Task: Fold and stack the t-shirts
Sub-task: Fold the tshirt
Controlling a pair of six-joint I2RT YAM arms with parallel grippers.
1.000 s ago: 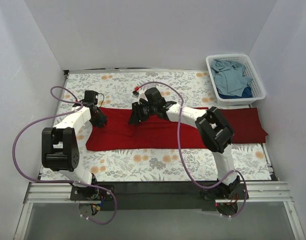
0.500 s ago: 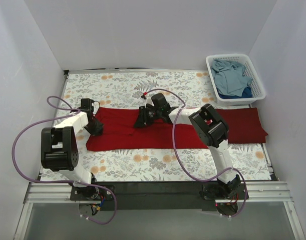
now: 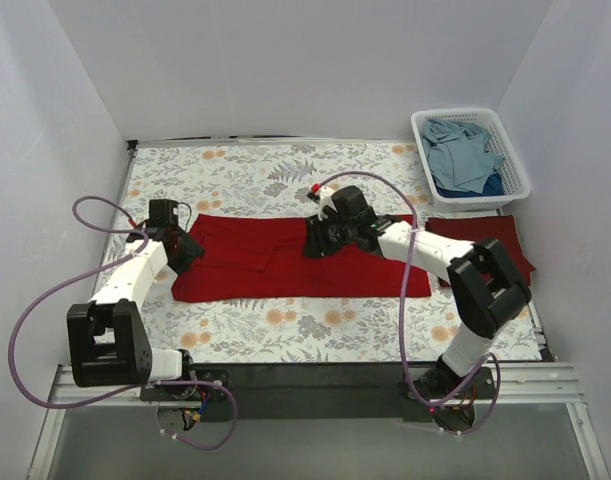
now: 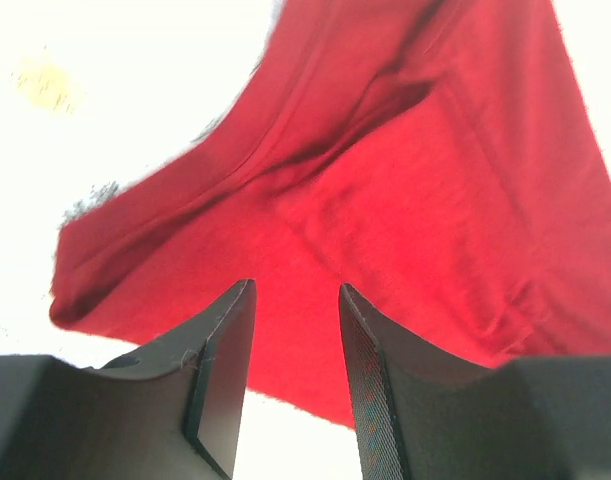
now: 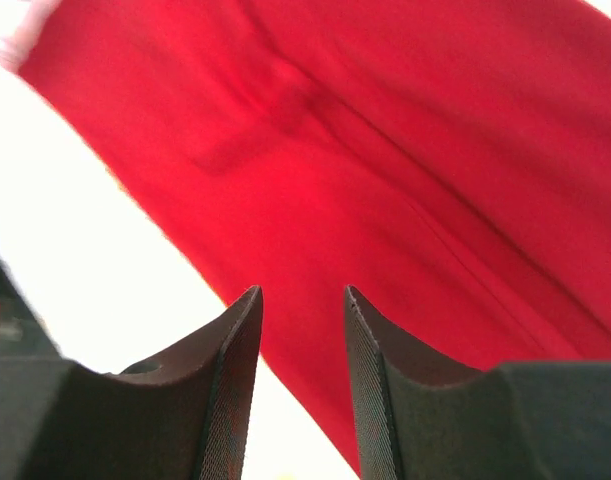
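We are looking down on a table (image 3: 245, 170) covered in a floral cloth. A red shirt (image 3: 285, 265) is lying flat across its middle as a long band, running left to right. A maroon shirt (image 3: 485, 240) is lying flat at the right side, and the red shirt's right end is just meeting or overlapping its near-left corner. At the far right corner a white basket (image 3: 465, 111) is holding blue shirts (image 3: 460, 150) in a loose heap.

The left gripper (image 3: 185, 252) is hanging over the red shirt's left end. In its wrist view we are seeing its jaws parted with nothing between them, and a rumpled corner of red cloth lying below.

The right gripper (image 3: 317, 243) is reaching in from the right and hanging over the red shirt, near the middle of the band. Its jaws are likewise parted and gripping nothing, with smooth red cloth and a seam showing beneath them.
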